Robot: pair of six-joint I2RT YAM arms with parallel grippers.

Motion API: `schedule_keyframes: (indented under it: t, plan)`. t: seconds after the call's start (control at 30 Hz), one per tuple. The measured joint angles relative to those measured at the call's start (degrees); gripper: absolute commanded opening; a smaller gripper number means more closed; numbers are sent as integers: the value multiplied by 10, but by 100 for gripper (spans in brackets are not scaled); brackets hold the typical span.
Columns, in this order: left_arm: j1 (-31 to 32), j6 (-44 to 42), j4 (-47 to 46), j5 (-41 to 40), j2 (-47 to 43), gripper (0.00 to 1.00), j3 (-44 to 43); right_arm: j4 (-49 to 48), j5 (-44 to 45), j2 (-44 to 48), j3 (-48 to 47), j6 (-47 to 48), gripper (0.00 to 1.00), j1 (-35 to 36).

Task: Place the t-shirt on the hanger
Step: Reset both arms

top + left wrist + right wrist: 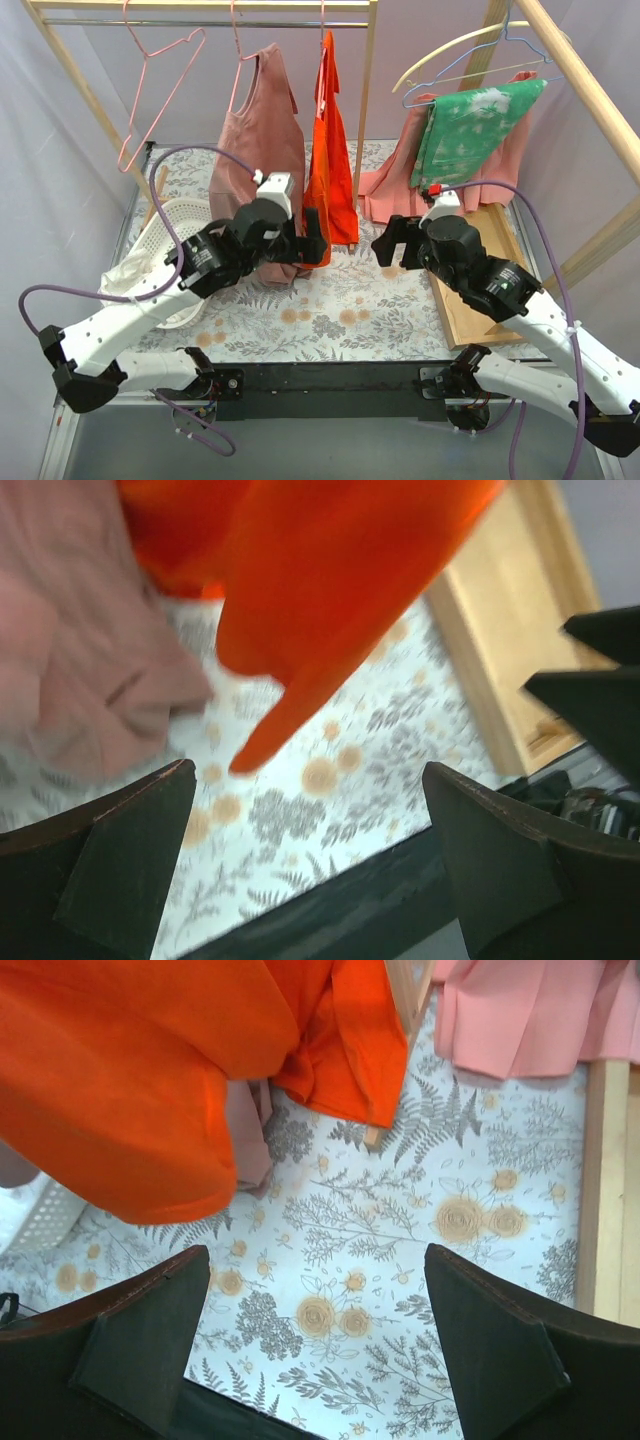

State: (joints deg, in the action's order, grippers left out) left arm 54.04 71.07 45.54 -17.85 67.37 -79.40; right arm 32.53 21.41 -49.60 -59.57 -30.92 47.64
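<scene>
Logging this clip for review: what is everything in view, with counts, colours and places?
T-shirt: one, dusty pink, hanging centre-left.
Top: one, orange, hanging beside the t-shirt.
Empty hanger: one, pink wire, left on rail.
Curved hanger: one, cream, upper right.
Thin hanger: one, blue-grey, upper right.
Green cloth: one, over a salmon garment, right.
Basket: one, white, table left.
Wooden tray: one, tan, table right.
Left gripper: one, black, open, near the orange top.
Right gripper: one, black, open, over the table.

t-shirt (pixel 262 140): mauve-pink, hanging on hanger (pixel 239 70) | hanger: pink wire, hooked on rail (pixel 200 22)
</scene>
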Motion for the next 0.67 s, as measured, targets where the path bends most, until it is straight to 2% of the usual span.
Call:
schedule_keyframes:
  t: [0.17, 0.3, 0.67]
  plan:
    - [23, 77, -2, 2, -87, 98, 172, 1, -14, 28, 79, -23, 98, 0]
    - [37, 120, -7, 23, -111, 98, 264, -1, -26, 35, 124, -39, 98, 0]
    - [37, 188, 18, 24, -87, 98, 296, -5, -40, 61, 189, -78, 98, 0]
